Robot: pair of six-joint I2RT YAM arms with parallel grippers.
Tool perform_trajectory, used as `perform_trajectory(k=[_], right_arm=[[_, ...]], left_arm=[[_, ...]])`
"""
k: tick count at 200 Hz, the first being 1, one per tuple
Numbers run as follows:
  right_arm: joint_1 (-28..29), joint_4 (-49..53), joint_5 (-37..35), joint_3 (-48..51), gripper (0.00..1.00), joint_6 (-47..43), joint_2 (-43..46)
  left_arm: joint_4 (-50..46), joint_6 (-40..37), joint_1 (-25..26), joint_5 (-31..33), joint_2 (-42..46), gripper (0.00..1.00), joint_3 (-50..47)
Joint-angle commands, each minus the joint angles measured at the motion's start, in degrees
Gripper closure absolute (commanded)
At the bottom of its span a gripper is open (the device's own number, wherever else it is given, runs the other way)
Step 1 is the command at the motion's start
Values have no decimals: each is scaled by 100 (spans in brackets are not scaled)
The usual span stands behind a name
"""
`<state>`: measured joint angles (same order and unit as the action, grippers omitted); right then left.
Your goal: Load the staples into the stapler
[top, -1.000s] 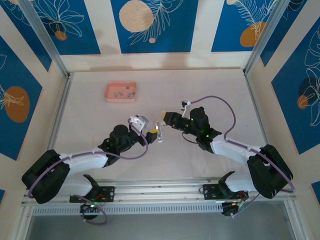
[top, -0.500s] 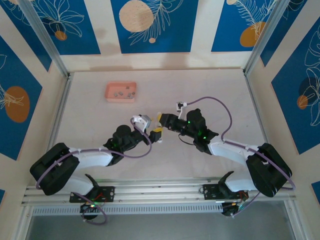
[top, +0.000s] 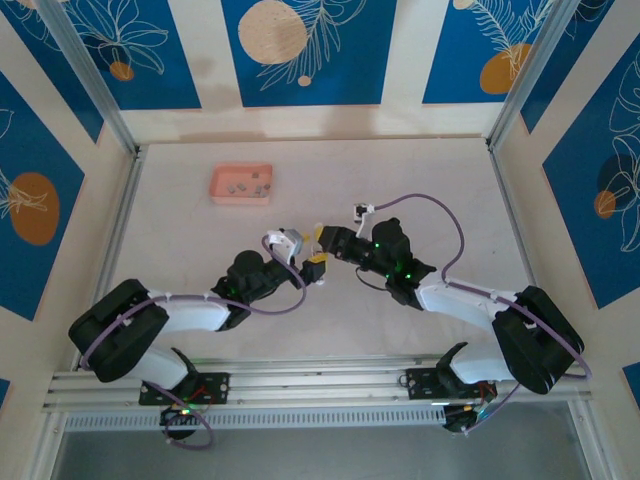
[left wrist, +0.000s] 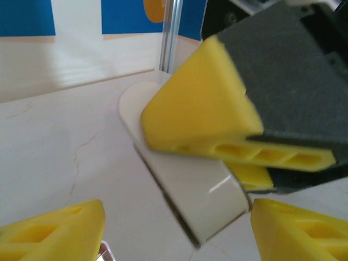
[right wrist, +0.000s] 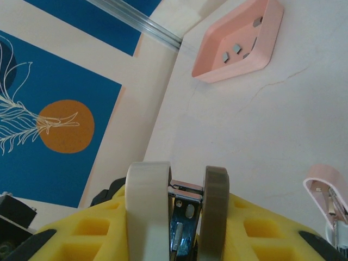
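Both grippers have drawn closer together since a second ago. From above, we see the left gripper (top: 312, 266) and right gripper (top: 322, 238) almost touching mid-table. The staples (top: 245, 185) lie in the tray (top: 215, 192), well apart at far left. On the left wrist, our fingers (left wrist: 54, 231) are spread, empty, with the stapler (left wrist: 190, 190) just ahead. On the right wrist, our gripper clamps the stapler, and the staples sit in the tray beyond.

glossy cream plastic stapler (left wrist: 190, 190); matt pink plastic tray (right wrist: 234, 69); grey metal staples (right wrist: 237, 49).
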<state>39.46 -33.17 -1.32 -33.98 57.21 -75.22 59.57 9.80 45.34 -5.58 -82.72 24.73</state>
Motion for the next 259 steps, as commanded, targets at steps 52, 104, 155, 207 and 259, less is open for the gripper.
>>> perform_trajectory(k=[52,104,155,207,259], right_arm=[[61,-119,232,-194,73,39,26],[132,-96,289,-84,73,89,181],[203,-47,407,-70,72,58,210],[91,358,535,-176,65,-519,467],[-125,829,651,-160,47,-998,996]], left_arm=[[372,72,74,242,28,29,141],[494,100,71,356,-64,36,184],[783,93,76,147,-109,58,130],[505,-15,63,101,238,78,-59],[213,-193,62,-114,498,88,-81]])
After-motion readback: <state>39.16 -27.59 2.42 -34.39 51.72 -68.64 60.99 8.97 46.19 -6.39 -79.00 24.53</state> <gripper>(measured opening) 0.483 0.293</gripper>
